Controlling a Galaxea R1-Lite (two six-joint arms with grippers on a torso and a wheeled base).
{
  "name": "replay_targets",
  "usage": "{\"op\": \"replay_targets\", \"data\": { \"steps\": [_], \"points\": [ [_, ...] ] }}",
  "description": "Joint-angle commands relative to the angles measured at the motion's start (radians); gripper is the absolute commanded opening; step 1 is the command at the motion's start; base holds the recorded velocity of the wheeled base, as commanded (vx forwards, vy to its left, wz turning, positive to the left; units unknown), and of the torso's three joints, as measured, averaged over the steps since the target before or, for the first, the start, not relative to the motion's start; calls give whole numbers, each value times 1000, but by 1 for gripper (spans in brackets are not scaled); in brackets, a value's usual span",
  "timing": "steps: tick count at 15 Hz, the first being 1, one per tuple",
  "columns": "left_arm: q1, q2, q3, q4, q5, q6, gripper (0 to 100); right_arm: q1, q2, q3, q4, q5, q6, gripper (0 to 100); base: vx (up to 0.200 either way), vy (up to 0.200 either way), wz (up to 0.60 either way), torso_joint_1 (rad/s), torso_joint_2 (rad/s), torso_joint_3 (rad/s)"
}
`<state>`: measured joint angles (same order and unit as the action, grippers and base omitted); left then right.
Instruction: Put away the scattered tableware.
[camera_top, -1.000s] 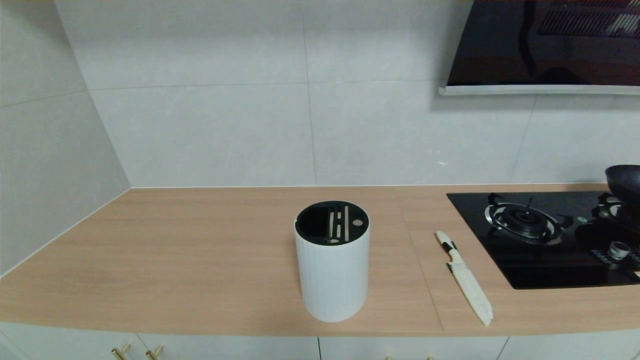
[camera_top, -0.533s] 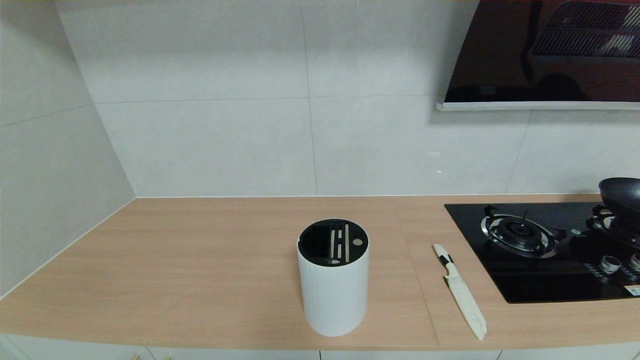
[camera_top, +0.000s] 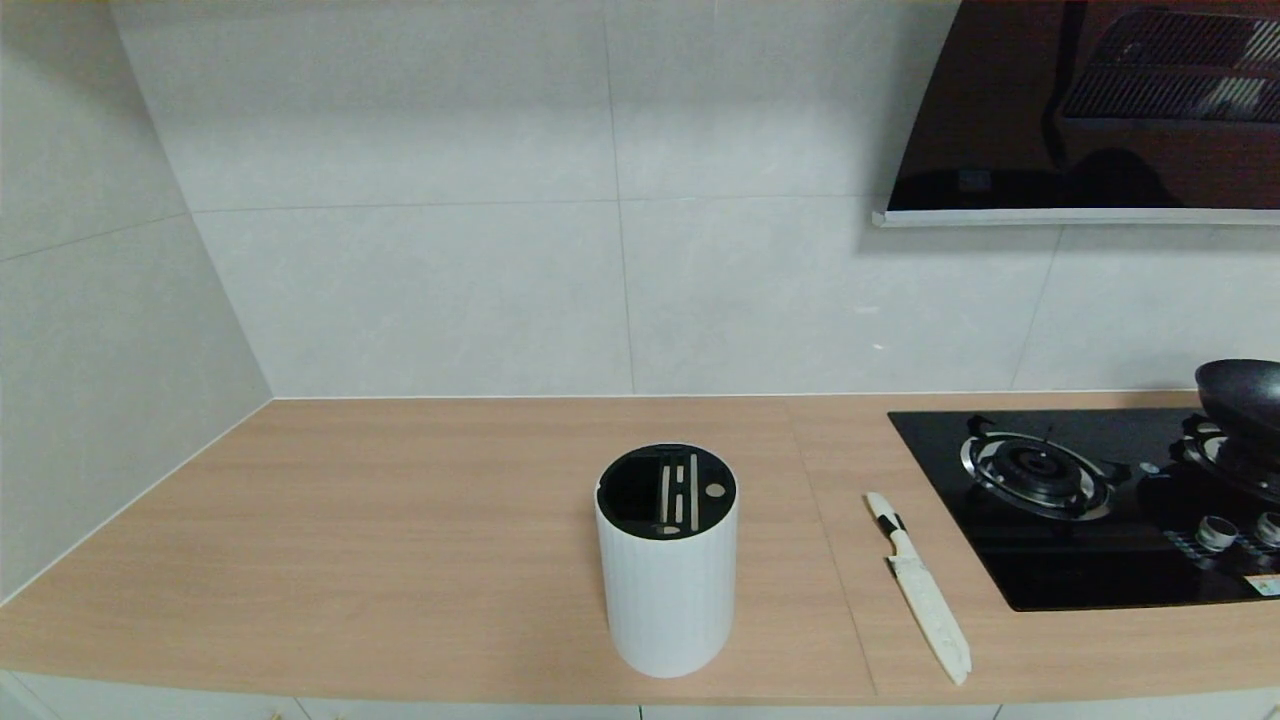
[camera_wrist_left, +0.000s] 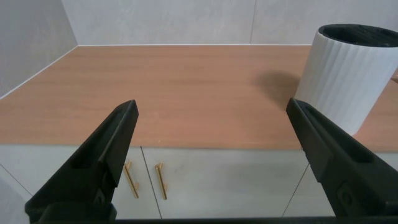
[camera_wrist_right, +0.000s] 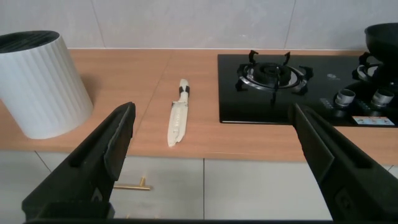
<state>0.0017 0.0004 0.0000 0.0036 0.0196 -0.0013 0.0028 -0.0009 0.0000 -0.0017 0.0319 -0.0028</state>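
Observation:
A white ribbed knife holder (camera_top: 667, 560) with a black slotted top stands near the front edge of the wooden counter; it also shows as a white cylinder (camera_wrist_left: 348, 78) in the left wrist view and as a white cylinder (camera_wrist_right: 40, 84) in the right wrist view. To its right lies a cream knife (camera_top: 920, 585) with a black band on its handle, flat on the counter, and the same knife (camera_wrist_right: 177, 119) shows in the right wrist view. My left gripper (camera_wrist_left: 211, 155) is open, in front of the counter edge, left of the holder. My right gripper (camera_wrist_right: 208, 158) is open, in front of the counter, facing the knife.
A black gas hob (camera_top: 1090, 490) with burners and knobs fills the counter's right end, with a dark pan (camera_top: 1240, 385) on it. A range hood (camera_top: 1080, 110) hangs above. Cabinet doors with brass handles (camera_wrist_left: 146, 180) sit below the counter. Bare counter (camera_top: 400, 520) stretches to the left.
The head camera has tilted up a little, so the whole scene sits lower in the picture. The holder and knife have not moved on the counter.

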Motion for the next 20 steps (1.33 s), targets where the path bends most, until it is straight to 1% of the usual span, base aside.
{"op": "replay_targets", "data": {
  "steps": [1, 5, 6, 7, 9, 10, 11, 12, 14, 15, 16, 17, 18, 20],
  "points": [
    [1, 0, 0, -1, 0, 0, 100, 0, 1, 0, 0, 0, -3, 100, 0, 0, 0, 0, 0, 0],
    [0, 0, 0, -1, 0, 0, 100, 0, 2, -6, -4, -1, -8, 100, 0, 0, 0, 0, 0, 0],
    [1, 0, 0, -1, 0, 0, 100, 8, 22, -133, -20, 42, 21, 100, 0, 0, 0, 0, 0, 0],
    [0, 0, 0, -1, 0, 0, 100, 20, 84, -179, 0, 88, 35, 100, 0, 0, 0, 0, 0, 0],
    [0, 0, 0, -1, 0, 0, 100, 29, 251, -221, 34, 141, 33, 100, 0, 0, 0, 0, 0, 0],
    [1, 0, 0, 1, 0, 0, 100, 33, 401, -262, 32, 181, 32, 100, 0, 0, 0, 0, 0, 0],
    [0, 0, 0, -1, 0, 0, 100, 46, 516, -301, 28, 203, 30, 100, 0, 0, 0, 0, 0, 0],
    [0, 0, 0, -1, 0, 0, 100, 85, 645, -350, 26, 204, 29, 100, 0, 0, 0, 0, 0, 0],
    [0, 0, 0, -1, 0, 0, 100, 181, 838, -419, 19, 198, 32, 100, 0, 0, 0, 0, 0, 0],
    [1, 0, 0, -1, 0, 0, 100, 201, 884, -433, 17, 195, 32, 100, 0, 0, 0, 0, 0, 0],
    [1, 0, 0, -1, 0, 0, 100, 269, 1041, -479, 0, 166, 32, 100, 0, 0, 0, 0, 0, 0],
    [1, 0, 0, 1, 0, 0, 100, 301, 1122, -499, -15, 138, 29, 100, 0, 0, 0, 0, 0, 0],
    [0, 0, 0, -1, 0, 0, 100, 313, 1185, -514, -32, 118, 27, 100, 0, 0, 0, 0, 0, 0],
    [0, 0, 0, -1, 0, 0, 100, 315, 1403, -538, -190, 105, 27, 100, 0, 0, 0, 0, 0, 0]
  ]
}}
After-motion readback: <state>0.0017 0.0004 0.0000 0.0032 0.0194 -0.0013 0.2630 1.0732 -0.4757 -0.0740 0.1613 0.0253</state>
